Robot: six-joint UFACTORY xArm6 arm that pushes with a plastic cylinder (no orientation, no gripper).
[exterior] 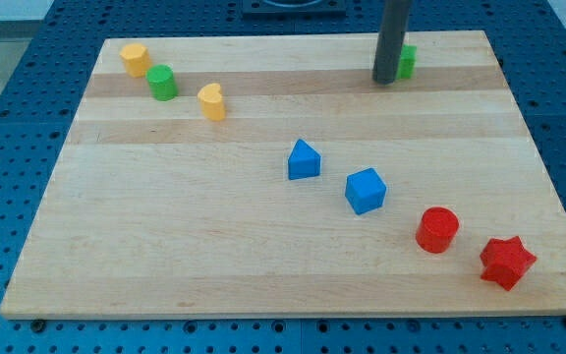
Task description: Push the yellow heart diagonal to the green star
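Note:
The yellow heart (211,101) lies on the wooden board (195,256) at the view's upper left. A green block (407,61), partly hidden behind my rod so its shape is hard to make out, sits near the board's top edge right of centre. My tip (385,82) rests on the board just left of and touching or nearly touching that green block. The tip is far to the right of the yellow heart.
A yellow block (134,59) and a green cylinder (162,83) lie up-left of the heart. A blue house-shaped block (304,159) and a blue cube (366,190) sit mid-board. A red cylinder (437,229) and a red star (507,262) lie at the lower right.

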